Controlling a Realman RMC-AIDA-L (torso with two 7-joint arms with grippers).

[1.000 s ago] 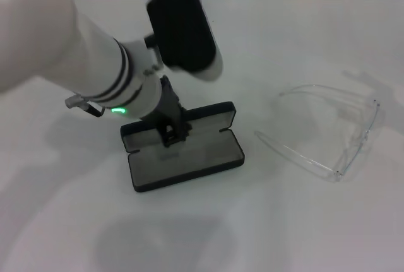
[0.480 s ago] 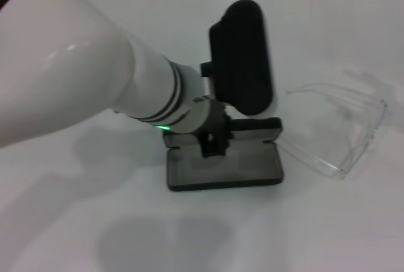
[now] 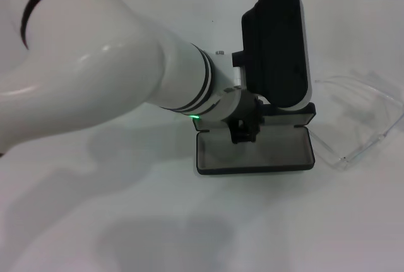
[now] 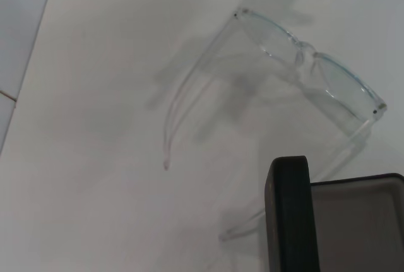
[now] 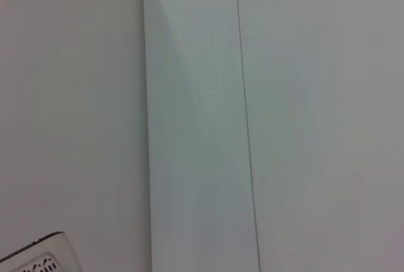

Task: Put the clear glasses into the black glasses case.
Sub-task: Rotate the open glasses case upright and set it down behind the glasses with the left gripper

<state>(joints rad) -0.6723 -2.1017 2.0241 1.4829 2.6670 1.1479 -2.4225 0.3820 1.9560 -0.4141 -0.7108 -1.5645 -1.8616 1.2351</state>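
White table [image 3: 126,221] spreads under everything in the head view. From about 9 o'clock the left arm [image 3: 95,64] reaches across toward the centre, its white shell ending in a dark wrist block. Below that block the left gripper [image 3: 243,134] sits at the case [image 3: 252,155], its dark fingers down at the hinge line where the lid meets the tray. How far apart the jaws stand I cannot tell, since the arm covers most of them; whether they actually pinch the case is also unclear.

Open with its lid standing up, the case lies just past centre toward 3 o'clock, grey lining up, lid toward 12 o'clock and mostly hidden by the wrist block. At 3 o'clock of it, near the frame's edge, lie the glasses [image 3: 363,120], unfolded, just beside the case's right end. They sit well clear of the jaws, outside the case.

From the left wrist, the glasses [image 4: 309,57] show with temples spread, one temple running close to the case's [image 4: 287,215] corner.

No right gripper shows anywhere.
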